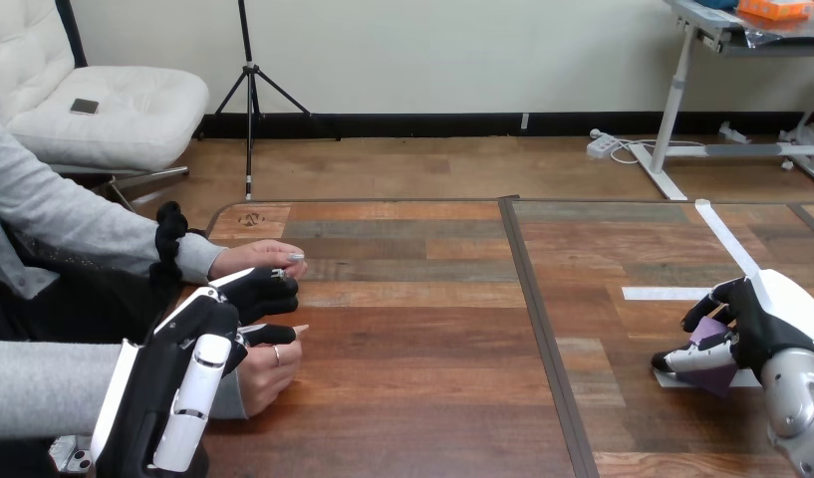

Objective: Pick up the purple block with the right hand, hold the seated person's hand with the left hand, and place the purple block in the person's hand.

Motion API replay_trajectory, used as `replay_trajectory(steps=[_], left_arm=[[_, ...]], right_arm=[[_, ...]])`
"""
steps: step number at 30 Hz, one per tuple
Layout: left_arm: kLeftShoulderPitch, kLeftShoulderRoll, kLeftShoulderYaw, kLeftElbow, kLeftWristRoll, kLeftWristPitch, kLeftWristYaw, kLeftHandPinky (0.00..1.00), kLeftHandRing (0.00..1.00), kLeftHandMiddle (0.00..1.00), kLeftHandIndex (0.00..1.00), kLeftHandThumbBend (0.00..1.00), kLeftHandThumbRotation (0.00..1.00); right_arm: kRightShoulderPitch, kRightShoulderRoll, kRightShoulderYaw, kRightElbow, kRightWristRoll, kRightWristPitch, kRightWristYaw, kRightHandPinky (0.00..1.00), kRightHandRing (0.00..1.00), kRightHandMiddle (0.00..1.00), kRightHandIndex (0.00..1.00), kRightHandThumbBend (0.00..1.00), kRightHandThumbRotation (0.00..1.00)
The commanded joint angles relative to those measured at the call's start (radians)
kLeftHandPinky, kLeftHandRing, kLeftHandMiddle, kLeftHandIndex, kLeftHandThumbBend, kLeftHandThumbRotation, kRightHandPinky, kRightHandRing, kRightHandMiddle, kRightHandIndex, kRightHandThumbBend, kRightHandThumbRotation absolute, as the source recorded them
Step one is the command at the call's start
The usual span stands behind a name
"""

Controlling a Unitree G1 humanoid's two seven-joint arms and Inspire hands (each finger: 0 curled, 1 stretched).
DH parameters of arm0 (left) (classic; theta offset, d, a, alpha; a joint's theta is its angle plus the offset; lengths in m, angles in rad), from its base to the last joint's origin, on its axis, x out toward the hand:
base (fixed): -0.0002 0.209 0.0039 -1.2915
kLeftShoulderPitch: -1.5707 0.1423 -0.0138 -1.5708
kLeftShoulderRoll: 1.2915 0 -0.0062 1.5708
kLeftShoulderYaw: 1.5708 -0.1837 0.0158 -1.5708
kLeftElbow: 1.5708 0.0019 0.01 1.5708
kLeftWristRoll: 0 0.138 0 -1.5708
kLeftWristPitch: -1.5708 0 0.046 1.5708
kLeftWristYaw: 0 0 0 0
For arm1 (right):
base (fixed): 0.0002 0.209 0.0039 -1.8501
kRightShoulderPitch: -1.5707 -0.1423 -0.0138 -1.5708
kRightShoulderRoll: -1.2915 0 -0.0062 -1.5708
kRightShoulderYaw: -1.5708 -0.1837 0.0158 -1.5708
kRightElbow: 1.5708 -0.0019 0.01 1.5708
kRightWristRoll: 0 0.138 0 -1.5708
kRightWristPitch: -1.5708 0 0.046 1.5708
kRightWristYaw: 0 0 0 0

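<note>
The purple block is at the right, just above the table, with my right hand shut on it, fingers and thumb curled round its top. At the left my left hand sits between the person's two hands. The person's nearer hand lies loosely curled on the table right against my left hand, one fingertip poking out past it. The person's farther hand rests flat on the table just beyond my left hand.
White tape strips mark the table's right half, and a white patch lies under the block. A dark seam runs down the table's middle. The person's grey sleeves reach in from the left edge.
</note>
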Motion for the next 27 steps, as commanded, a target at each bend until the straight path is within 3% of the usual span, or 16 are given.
replay_trajectory(steps=[1,8,17,20,27], left_arm=[[-0.06,-0.006,0.008,-0.012,-0.018,-0.036,-0.012,0.63,0.74,0.72,0.69,0.5,0.86],[-0.055,-0.001,0.01,-0.022,-0.016,-0.02,-0.014,0.63,0.74,0.73,0.69,0.51,0.87],[-0.057,-0.002,0.012,-0.021,-0.017,-0.025,-0.019,0.63,0.75,0.73,0.69,0.49,0.87],[-0.057,-0.002,0.012,-0.022,-0.018,-0.025,-0.019,0.63,0.75,0.73,0.69,0.49,0.87],[-0.059,-0.003,0.013,-0.015,-0.02,-0.031,-0.022,0.62,0.74,0.73,0.69,0.49,0.87]], right_arm=[[-0.001,0.002,0.006,0.0,0.001,-0.041,-0.004,0.38,0.45,0.49,0.47,0.84,0.0],[0.001,-0.009,0.004,-0.007,0.001,-0.096,-0.028,0.38,0.44,0.48,0.46,0.85,0.0],[-0.009,-0.006,-0.024,-0.025,0.031,-0.122,-0.048,0.36,0.41,0.46,0.46,0.86,0.0],[-0.005,-0.001,-0.053,-0.036,0.065,-0.155,-0.045,0.36,0.41,0.46,0.46,0.86,0.0],[-0.003,0.034,-0.167,-0.062,0.216,-0.184,0.01,0.37,0.43,0.47,0.47,0.84,0.0]])
